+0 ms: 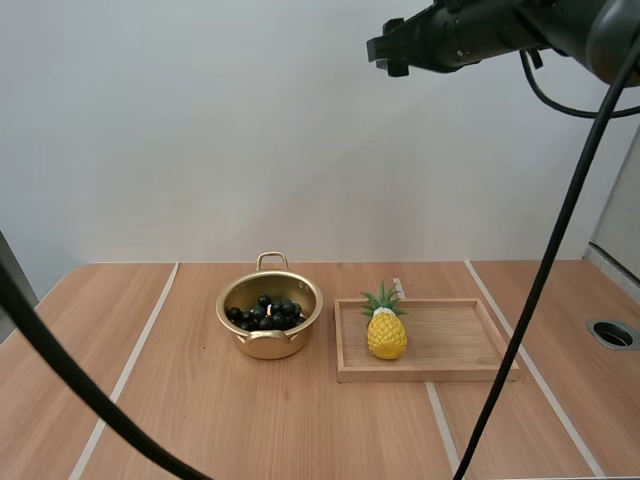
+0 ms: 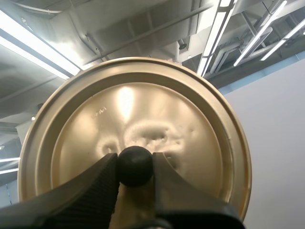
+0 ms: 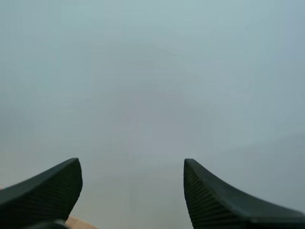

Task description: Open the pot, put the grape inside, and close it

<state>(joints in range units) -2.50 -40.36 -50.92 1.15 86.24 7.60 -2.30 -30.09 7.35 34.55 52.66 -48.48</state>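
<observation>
A gold pot [image 1: 270, 318] with two handles stands uncovered on the table, and a bunch of dark grapes [image 1: 266, 312] lies inside it. The pot's gold lid [image 2: 133, 109] is held up in the air. My left gripper [image 2: 135, 164] is shut on its black knob [image 2: 135, 167]. High above the table my right gripper [image 1: 390, 48] hangs on its raised arm, pointing at the wall. In the right wrist view my right gripper [image 3: 132, 164] stands open with nothing between its fingers.
A wooden tray [image 1: 450, 345] lies just right of the pot, with a yellow toy pineapple [image 1: 386, 330] standing on its left part. A round hole [image 1: 612, 333] is set in the table at the far right.
</observation>
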